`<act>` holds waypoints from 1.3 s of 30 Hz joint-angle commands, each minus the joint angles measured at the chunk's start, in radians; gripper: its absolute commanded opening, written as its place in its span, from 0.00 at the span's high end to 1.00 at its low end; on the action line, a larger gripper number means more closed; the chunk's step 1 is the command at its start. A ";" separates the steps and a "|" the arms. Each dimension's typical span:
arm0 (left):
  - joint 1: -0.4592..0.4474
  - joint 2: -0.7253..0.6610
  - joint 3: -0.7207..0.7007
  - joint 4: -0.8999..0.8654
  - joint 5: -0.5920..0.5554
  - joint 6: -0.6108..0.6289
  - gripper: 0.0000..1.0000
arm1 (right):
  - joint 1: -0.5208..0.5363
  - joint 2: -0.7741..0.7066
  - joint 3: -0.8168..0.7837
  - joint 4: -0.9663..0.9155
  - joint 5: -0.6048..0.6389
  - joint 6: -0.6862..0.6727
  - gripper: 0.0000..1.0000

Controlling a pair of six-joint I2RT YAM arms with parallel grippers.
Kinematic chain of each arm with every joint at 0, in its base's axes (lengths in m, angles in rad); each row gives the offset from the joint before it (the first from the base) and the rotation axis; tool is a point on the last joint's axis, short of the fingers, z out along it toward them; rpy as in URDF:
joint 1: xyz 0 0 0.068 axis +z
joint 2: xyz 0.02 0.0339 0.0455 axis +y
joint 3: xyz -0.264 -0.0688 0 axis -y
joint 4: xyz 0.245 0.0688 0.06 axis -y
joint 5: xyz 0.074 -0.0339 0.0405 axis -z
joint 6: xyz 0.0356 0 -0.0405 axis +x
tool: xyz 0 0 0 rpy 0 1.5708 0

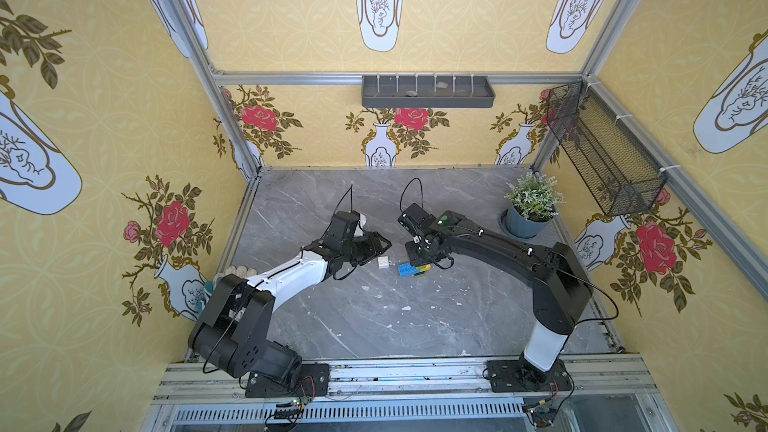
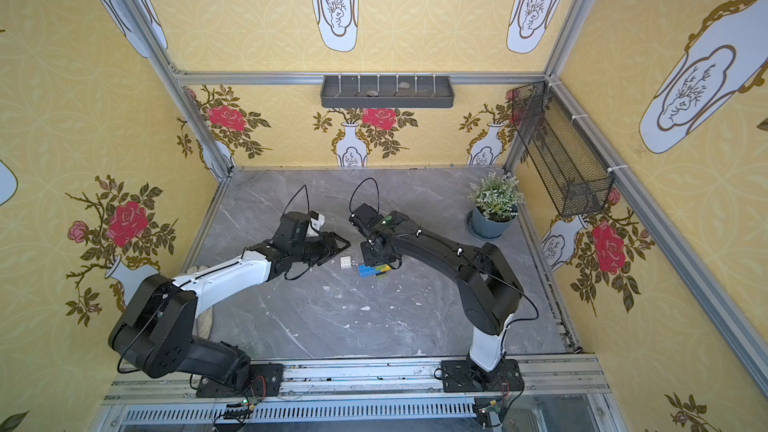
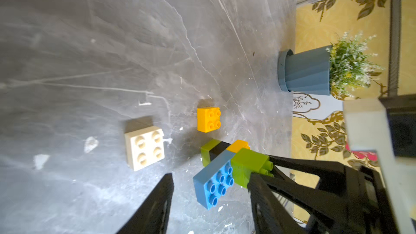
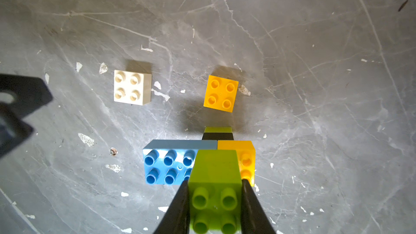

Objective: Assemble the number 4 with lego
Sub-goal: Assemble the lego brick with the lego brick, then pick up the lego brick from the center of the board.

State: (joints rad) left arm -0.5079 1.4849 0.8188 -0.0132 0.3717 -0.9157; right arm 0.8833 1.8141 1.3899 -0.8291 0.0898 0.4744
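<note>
Fingers point(image 4: 177, 210) of the right gripper point(image 4: 213, 183) are clamped on the two sides of a lime green brick point(image 4: 215, 165), the top piece of the number 4 point(image 1: 413, 270), which we judge unfinished. Just past that grip the blue brick point(image 4: 168, 165) juts out sideways. Its long axis runs across the table point(image 1: 374, 326) with the free end toward the left arm. A yellow brick point(image 4: 246, 156) sits tight on the opposite side, and a second green brick point(image 4: 218, 129) shows underneath. We cannot tell whether the cluster rests on the marble or hangs just off it. Farther out lie the two loose pieces of lego, both studs up: the white brick point(image 4: 131, 87) on the left arm's side, and the loose yellow brick point(image 4: 220, 93) straight beyond the cluster. The left gripper point(image 1: 384, 245) hovers near the white brick, its fingers point(image 3: 157, 203) apart and empty, so we judge it the nearer hand for that piece, while the yellow one lies closer to the right gripper. The left arm stretches low from its base, gripper tilted about halfway down and pointing toward the right arm. The right arm arches over and points down onto the cluster. Farthest back stands the potted plant point(image 1: 532, 205).
</note>
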 commanded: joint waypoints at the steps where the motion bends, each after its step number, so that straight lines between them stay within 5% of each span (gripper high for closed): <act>1: 0.002 0.013 0.041 -0.167 -0.090 0.082 0.42 | 0.007 0.037 -0.007 -0.212 -0.020 0.034 0.82; 24: -0.024 0.187 0.070 -0.129 -0.088 0.098 0.43 | 0.040 -0.013 -0.059 -0.160 -0.013 0.103 0.82; 39: -0.066 0.295 0.215 -0.320 -0.182 0.162 0.45 | 0.036 -0.024 -0.123 -0.104 -0.037 0.098 0.83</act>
State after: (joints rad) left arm -0.5663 1.7634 1.0191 -0.2741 0.2226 -0.7841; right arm 0.9161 1.7622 1.3029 -0.7425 0.1509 0.5640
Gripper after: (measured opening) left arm 0.544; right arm 0.317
